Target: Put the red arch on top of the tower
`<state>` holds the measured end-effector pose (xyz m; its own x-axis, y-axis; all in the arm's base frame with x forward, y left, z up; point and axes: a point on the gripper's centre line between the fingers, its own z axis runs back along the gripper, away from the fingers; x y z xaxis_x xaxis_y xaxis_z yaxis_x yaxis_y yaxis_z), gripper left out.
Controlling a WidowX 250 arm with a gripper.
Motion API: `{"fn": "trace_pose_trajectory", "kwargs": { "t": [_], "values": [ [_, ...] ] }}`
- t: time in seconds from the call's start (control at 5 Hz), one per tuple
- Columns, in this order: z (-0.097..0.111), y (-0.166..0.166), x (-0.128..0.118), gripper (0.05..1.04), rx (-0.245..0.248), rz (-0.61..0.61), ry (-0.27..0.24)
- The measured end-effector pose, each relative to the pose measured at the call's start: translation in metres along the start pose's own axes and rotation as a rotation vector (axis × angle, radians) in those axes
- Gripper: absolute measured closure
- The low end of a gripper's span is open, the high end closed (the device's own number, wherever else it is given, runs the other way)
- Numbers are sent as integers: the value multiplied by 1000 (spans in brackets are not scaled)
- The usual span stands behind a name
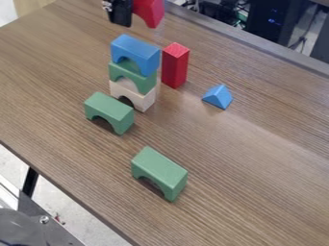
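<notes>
Three arches form the tower [133,72]: blue arch [136,50] on top, green arch [136,79] between, cream arch [143,98] at the bottom. Behind it, at the view's top edge, the gripper [120,14] hangs down over the table [247,158], its jaws narrowed on the red arch [149,12], which is raised and partly cut off. Just beside the tower stands an upright red block [175,66]; near that lies a blue triangular block [219,96]. Two more green arches [158,170] rest apart, openings down, in front

Likely lab — dark computer case [270,36], blue lights [275,20], cable [307,33] behind wood-grain table [257,149] — grey floor [61,204]
</notes>
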<state>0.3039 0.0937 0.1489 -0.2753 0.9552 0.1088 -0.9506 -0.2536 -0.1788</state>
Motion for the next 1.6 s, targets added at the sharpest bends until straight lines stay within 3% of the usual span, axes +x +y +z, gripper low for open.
{"fn": "trace_pose_trajectory", "kwargs": {
  "t": [0.2,0.6,1.0,1.6],
  "values": [
    [-4,-9,-8,480,-12,-31,-53],
    [-2,-7,-15,480,16,-84,-118],
    [-9,0,-14,480,96,-118,-135],
    [-17,1,-7,480,96,-145,-163]
  ]
}}
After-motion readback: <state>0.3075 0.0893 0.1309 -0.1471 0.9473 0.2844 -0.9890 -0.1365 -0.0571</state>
